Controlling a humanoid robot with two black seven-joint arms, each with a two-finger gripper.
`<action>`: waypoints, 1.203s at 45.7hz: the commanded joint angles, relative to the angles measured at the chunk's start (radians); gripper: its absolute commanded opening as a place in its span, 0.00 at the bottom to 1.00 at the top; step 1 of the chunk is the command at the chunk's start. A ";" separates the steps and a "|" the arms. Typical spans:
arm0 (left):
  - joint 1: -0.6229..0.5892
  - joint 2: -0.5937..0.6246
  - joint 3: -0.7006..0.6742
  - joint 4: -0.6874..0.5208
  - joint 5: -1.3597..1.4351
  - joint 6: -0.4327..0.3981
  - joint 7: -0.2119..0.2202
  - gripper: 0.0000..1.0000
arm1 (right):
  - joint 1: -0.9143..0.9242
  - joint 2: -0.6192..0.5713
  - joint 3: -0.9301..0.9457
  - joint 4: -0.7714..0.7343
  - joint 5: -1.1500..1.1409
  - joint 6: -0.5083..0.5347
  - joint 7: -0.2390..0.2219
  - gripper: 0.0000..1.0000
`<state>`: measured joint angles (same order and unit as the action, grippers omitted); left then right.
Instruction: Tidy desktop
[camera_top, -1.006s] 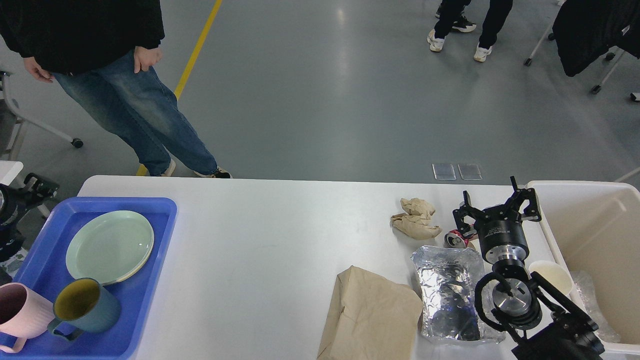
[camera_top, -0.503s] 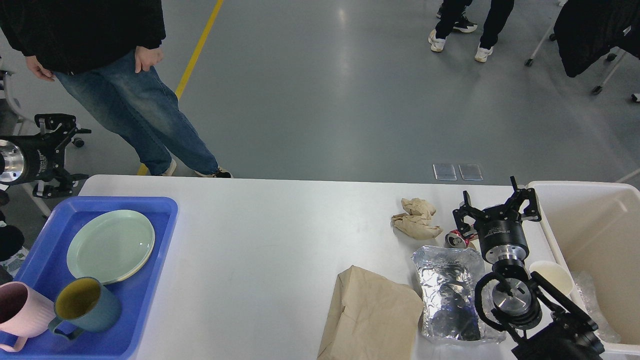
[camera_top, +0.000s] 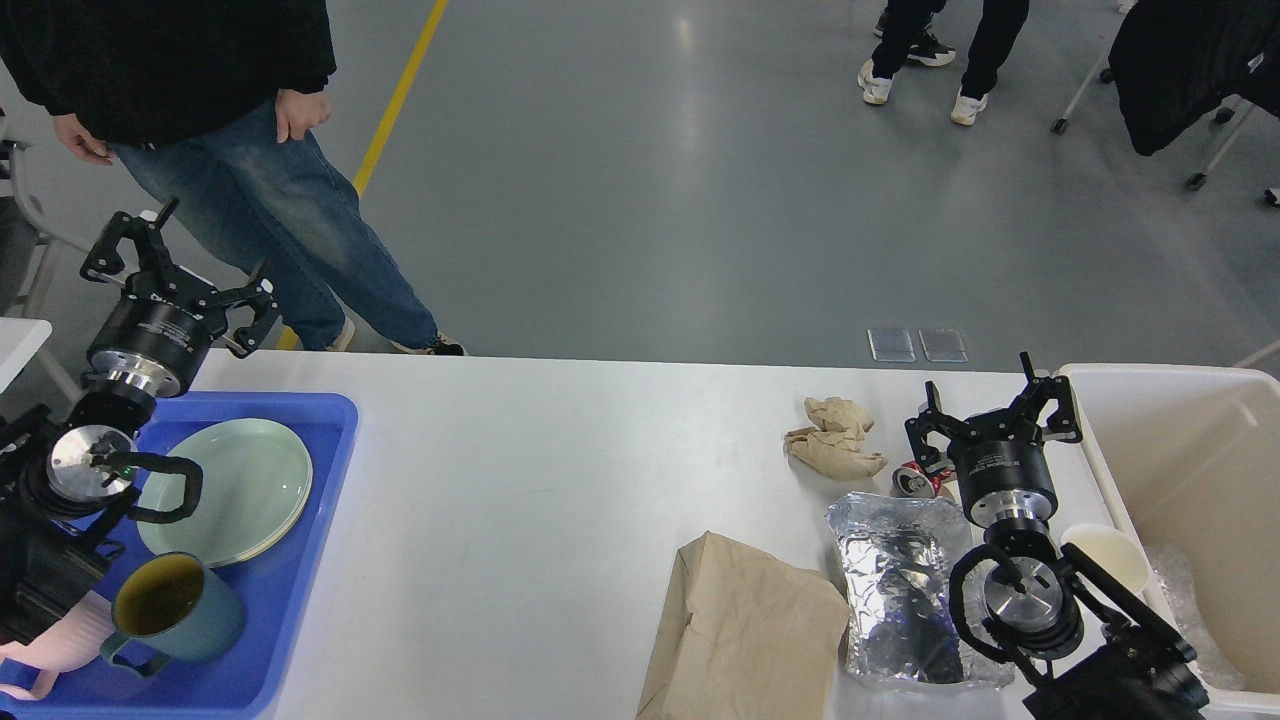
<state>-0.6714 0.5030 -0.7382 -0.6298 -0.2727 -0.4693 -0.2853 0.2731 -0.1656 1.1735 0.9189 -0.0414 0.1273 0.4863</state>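
The white desktop (camera_top: 550, 480) carries litter on its right half: a crumpled brown paper wad (camera_top: 835, 440), a red can (camera_top: 912, 481) lying on its side, a silver foil bag (camera_top: 900, 590) and a flat brown paper bag (camera_top: 745, 630). My right gripper (camera_top: 990, 408) stands open just right of the can and above the foil bag, holding nothing. My left gripper (camera_top: 185, 265) is open and empty, raised over the far left corner of the desktop, behind the blue tray (camera_top: 300, 600).
The tray holds a pale green plate (camera_top: 240, 490), a blue mug (camera_top: 175, 610) and a pink mug (camera_top: 45, 655) partly behind my left arm. A paper cup (camera_top: 1108, 555) sits beside the cream bin (camera_top: 1180, 450) at the right edge. A person stands beyond the far left corner.
My left arm has swung up from the left edge into view, its gripper now pointing level over the tray's far corner. The right arm and the litter have not moved.
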 joint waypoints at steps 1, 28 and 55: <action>0.096 -0.058 -0.059 -0.039 -0.006 -0.066 -0.026 0.96 | 0.000 0.000 0.000 0.000 0.000 0.000 0.000 1.00; 0.346 -0.127 -0.276 -0.192 0.024 -0.068 0.074 0.96 | 0.000 0.000 0.000 0.002 0.000 0.000 0.000 1.00; 0.317 -0.089 -0.461 -0.176 0.021 -0.060 0.078 0.96 | 0.000 -0.002 0.000 0.002 0.000 0.000 0.000 1.00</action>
<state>-0.3522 0.4236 -1.1354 -0.8070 -0.2532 -0.5317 -0.2209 0.2730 -0.1672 1.1735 0.9201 -0.0414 0.1267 0.4863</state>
